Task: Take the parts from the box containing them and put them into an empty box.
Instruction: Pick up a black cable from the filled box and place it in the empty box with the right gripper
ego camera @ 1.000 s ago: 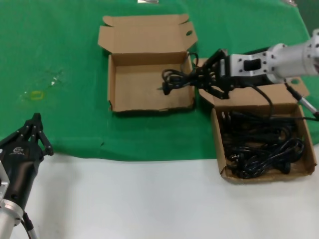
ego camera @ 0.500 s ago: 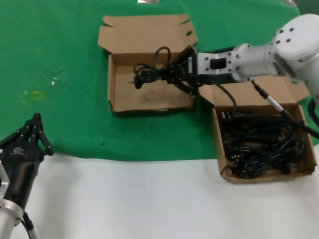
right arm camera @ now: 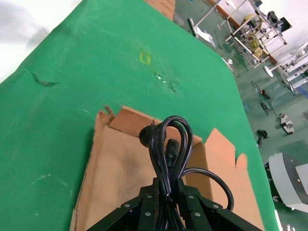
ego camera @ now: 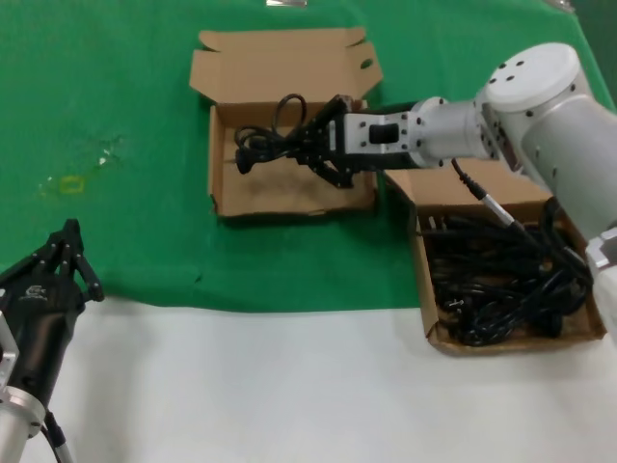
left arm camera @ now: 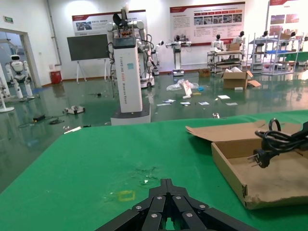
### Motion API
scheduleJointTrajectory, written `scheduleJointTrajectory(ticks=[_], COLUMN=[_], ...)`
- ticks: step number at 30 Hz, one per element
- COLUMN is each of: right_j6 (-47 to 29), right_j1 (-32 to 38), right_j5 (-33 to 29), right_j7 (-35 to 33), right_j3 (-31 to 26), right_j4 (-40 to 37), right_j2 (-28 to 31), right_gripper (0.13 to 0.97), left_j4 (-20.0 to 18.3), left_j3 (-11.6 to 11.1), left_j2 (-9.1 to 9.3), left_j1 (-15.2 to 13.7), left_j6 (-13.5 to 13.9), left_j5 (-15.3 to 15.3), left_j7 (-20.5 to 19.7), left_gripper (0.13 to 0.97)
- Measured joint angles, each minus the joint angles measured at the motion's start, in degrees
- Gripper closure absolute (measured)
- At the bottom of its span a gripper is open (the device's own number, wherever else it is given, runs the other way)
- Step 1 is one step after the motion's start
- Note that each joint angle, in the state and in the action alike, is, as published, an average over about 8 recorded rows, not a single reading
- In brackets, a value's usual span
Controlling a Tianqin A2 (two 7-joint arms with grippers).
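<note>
Reaching across from the right, right gripper clamped on a looped black cord, held above the floor of the box with the wavy front rim. Plug end dangling over the cardboard floor, not touching it. Remaining cords heaped in the straight-rimmed box, just beside the first, the first on the green cloth, the other partly on the white table. Parked low at the near left over the white table edge, left gripper, fingers drawn together.
</note>
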Motion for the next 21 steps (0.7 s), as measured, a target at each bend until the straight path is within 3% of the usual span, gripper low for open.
scheduleJointTrajectory(ticks=[6, 21], right_j6=[2.2, 5.7], right_j1=[0.4, -0.7], right_j5=[2.6, 11.6], right_j7=[-3.0, -5.4], right_j3=[-0.9, -8.5], right_j4=[-3.3, -3.5], right_j2=[-1.7, -2.2], right_gripper=[0.885, 0.884], left_j4=[0.0, 0.0], left_j3=[0.0, 0.0], left_j2=[0.0, 0.0], left_j1=[0.0, 0.0], left_j6=[0.0, 0.0], left_j5=[0.0, 0.0], left_j7=[0.0, 0.0], left_gripper=[0.953, 0.953])
